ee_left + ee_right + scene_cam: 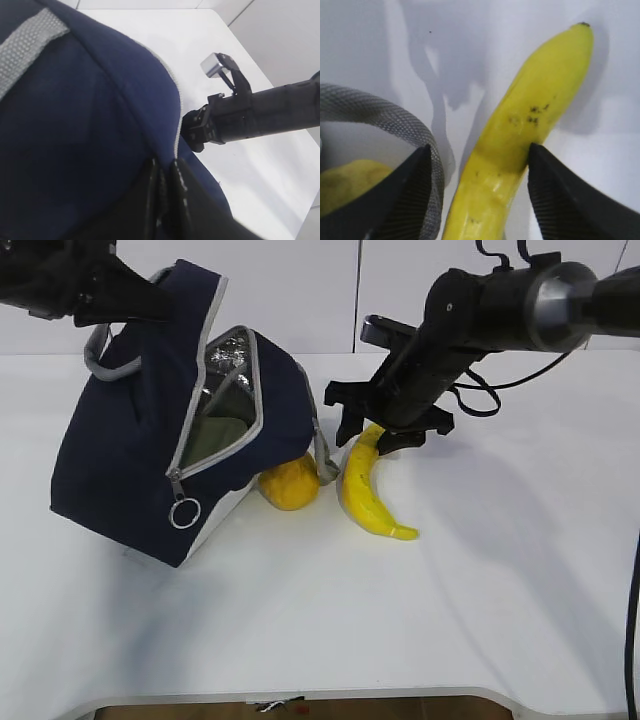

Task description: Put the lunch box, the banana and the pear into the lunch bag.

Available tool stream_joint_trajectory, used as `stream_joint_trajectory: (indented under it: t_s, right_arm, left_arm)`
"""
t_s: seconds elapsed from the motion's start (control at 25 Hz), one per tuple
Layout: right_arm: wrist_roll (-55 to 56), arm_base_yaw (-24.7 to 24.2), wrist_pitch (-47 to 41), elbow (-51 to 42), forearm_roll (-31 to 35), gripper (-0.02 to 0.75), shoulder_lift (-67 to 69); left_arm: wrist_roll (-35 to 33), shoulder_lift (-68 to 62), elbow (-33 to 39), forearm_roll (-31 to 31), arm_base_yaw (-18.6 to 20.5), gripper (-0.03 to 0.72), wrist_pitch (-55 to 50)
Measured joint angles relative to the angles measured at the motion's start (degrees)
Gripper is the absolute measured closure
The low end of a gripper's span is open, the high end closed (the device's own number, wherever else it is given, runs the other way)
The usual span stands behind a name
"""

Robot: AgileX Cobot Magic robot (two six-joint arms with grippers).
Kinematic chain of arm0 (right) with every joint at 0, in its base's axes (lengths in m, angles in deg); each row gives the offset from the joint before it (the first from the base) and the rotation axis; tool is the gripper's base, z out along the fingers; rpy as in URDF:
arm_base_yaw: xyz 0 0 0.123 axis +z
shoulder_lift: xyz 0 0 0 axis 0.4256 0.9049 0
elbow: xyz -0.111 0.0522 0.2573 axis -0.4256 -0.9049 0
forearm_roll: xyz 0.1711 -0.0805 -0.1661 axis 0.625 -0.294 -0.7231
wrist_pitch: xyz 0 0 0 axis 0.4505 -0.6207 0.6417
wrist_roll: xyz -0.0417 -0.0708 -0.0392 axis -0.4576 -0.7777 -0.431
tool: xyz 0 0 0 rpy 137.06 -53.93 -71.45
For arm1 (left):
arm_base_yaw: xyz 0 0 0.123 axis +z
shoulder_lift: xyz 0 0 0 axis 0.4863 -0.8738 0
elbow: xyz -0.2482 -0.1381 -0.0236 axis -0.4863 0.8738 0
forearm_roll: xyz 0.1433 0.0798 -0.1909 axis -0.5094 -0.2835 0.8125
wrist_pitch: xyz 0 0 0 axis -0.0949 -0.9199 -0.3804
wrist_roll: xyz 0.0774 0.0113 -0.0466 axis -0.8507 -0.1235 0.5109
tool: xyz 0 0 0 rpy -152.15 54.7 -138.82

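Note:
The navy lunch bag [130, 450] stands tilted on the table with its zipper open. The green lid of the lunch box [215, 436] shows inside the opening. My left gripper [150, 298] is shut on the bag's top fabric and holds it up; its pinch also shows in the left wrist view [165, 185]. The pear [290, 483] lies on the table against the bag's right side. The banana [368, 490] lies just to the right of it. My right gripper [385, 435] is open and straddles the banana's upper end [520, 120], one finger on each side [479, 150].
The bag's grey strap [395, 120] loops on the table between the pear [345, 180] and the banana, right by my right gripper's left finger. The zipper's ring pull [183, 512] hangs at the bag's front. The white table's front edge [300, 698] is near.

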Motion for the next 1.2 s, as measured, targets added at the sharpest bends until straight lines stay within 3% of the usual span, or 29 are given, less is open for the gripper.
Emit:
stream_joint_trajectory:
  t_s: [1.0,1.2]
  right_arm:
    - [0.2,0.0,-4.0,0.0,1.8,0.244,1.8]
    - [0.2,0.0,-4.2,0.0,2.6,0.335,1.9]
  left_arm:
    - [0.0,0.0,0.0,-0.5,0.0,0.661,-1.3]
    - [0.0,0.0,0.0,-0.7,0.0,0.661,-1.3]
